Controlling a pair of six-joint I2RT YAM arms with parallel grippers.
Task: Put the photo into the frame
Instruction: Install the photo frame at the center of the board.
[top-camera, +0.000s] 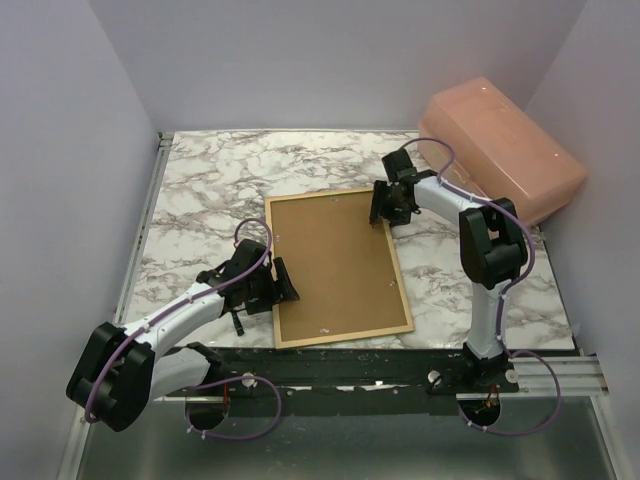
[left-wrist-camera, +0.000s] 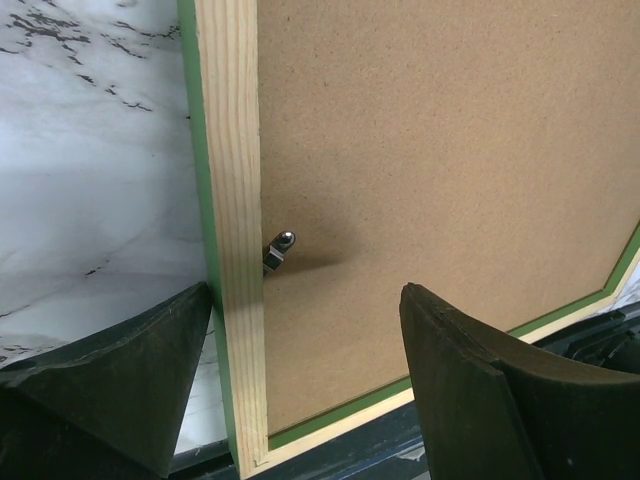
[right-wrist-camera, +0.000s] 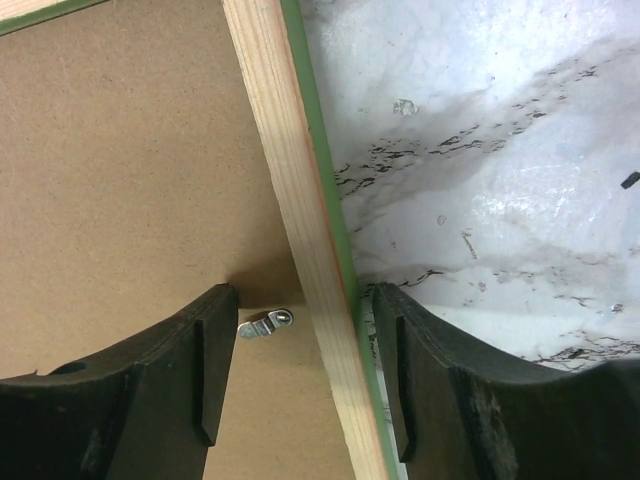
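Observation:
The frame (top-camera: 271, 270) lies face down on the marble table, pale wood rails up, with a brown backing board (top-camera: 335, 262) filling it. The photo is hidden. My left gripper (top-camera: 285, 282) is open at the frame's left rail (left-wrist-camera: 232, 180) near the front corner. One finger is outside the rail and the other over the board, near a small metal clip (left-wrist-camera: 279, 250). My right gripper (top-camera: 383, 205) is open astride the right rail (right-wrist-camera: 290, 180) near the far corner. Its inner finger is clear of the rail, beside another clip (right-wrist-camera: 266, 323).
A pink plastic box (top-camera: 500, 150) sits at the back right, close behind the right arm. White walls close in the table (top-camera: 220, 190) on three sides. A dark strip (top-camera: 350, 365) runs along the near edge, just below the frame's front rail.

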